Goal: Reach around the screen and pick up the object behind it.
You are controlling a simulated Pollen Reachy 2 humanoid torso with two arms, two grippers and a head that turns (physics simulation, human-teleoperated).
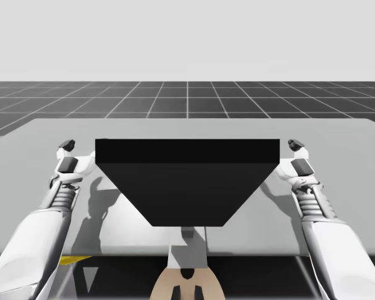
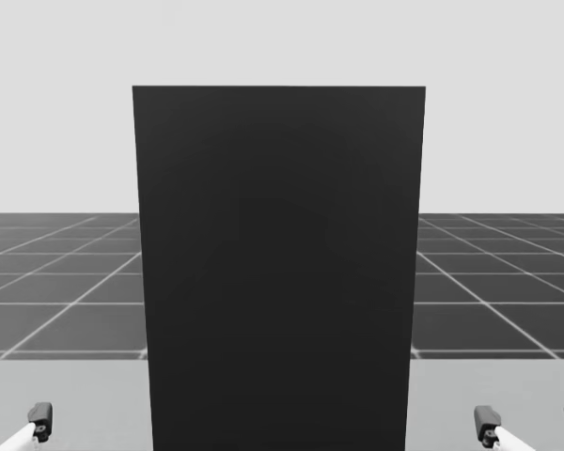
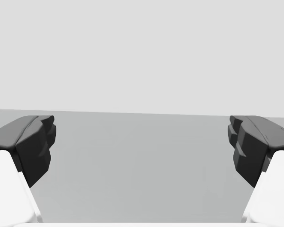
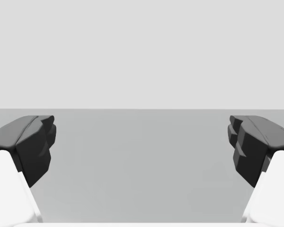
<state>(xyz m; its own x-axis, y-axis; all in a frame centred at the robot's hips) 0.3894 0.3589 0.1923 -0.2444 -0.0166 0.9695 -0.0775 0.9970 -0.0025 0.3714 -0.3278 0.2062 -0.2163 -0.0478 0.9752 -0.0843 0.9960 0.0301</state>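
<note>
The black screen (image 1: 187, 181) stands upright in the middle of the counter (image 1: 344, 134), squarely between my head and whatever lies behind it. The object I want is therefore hidden, and I cannot say where behind the screen it sits. My left end effector (image 3: 142, 142) and right end effector (image 4: 142, 142) hover one off each side edge of the screen. Both have their fingers spread wide on nothing, with bare counter ahead. Flanking the screen this way, I judge, leaves either arm free to curl round its edge.

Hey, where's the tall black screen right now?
High view: the tall black screen stands at the middle of the grey table, between my left gripper and my right gripper, touching neither.
</note>
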